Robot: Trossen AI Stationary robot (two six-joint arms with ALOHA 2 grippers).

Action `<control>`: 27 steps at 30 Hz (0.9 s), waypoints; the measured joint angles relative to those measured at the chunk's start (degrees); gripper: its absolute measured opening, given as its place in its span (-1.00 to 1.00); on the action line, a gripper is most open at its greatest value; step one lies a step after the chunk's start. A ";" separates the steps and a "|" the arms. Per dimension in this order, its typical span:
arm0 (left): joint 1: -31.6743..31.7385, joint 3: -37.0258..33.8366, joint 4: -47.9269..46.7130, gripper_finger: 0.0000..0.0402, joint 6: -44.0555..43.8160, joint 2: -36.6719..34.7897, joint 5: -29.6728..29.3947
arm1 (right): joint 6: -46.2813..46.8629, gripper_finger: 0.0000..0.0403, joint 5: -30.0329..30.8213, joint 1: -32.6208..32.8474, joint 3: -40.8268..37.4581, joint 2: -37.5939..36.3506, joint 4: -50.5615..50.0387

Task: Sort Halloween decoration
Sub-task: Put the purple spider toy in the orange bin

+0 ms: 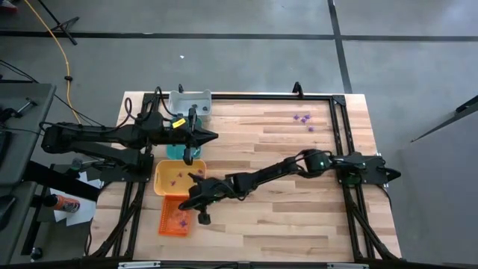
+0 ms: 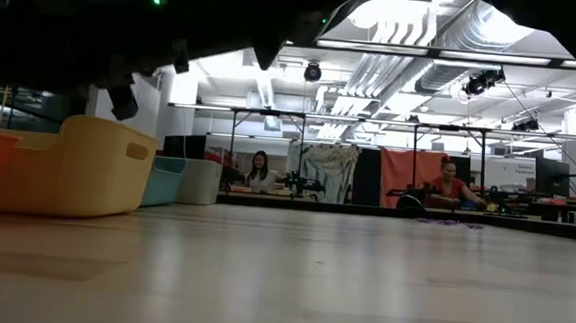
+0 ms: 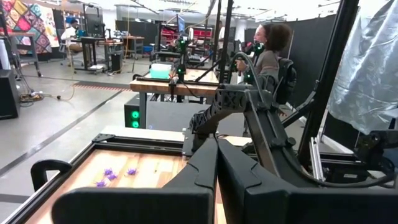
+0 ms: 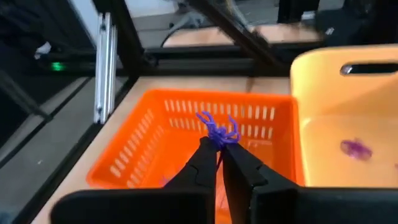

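Note:
The Halloween decoration is tiny purple trinkets. A few lie on the bare wood near the table's far right corner [image 1: 302, 118], also in the left wrist view [image 3: 109, 174]. A few lie in the yellow tray [image 4: 356, 147] and some in the orange tray [image 1: 179, 220]. My right gripper [image 4: 217, 142] hovers over the far end of the orange tray [image 4: 186, 137], shut on a purple spider-like trinket. My left gripper [image 1: 213, 136] is shut on nothing and held level above the teal tray [image 1: 178, 152], pointing toward the table's right. My right gripper pinches the purple spider trinket [image 4: 217, 132] between the free ends of its two fingers [image 4: 202, 158]. The trinket's legs stick out past the fingertips. It is lifted clear, over the orange tray.
Four trays stand in a row along the table's left side: grey [image 1: 190, 101] farthest, then teal, yellow [image 1: 172, 179] and orange [image 1: 173, 217] nearest. A black frame [image 1: 340, 134] rims the table. Bare wood stretches across the middle and right. People sit at benches in the room beyond.

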 joint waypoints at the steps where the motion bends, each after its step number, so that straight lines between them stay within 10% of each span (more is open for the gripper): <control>1: 0.00 0.00 -0.01 -1.00 0.00 0.00 0.00 | -0.02 -0.95 -0.82 0.00 -0.04 0.07 -0.50; 15: 0.00 0.00 -0.01 -1.00 0.00 -0.03 0.00 | -2.51 0.27 -4.69 0.00 5.19 -0.25 -11.38; 22: 0.04 -0.02 -0.72 -1.00 3.80 -3.60 -0.02 | -9.56 0.24 -9.34 -2.36 21.18 -0.87 -41.46; 27: 0.34 -0.02 -0.95 -1.00 7.07 -8.39 -1.45 | -12.39 0.03 -10.00 -3.31 13.01 -8.25 -54.09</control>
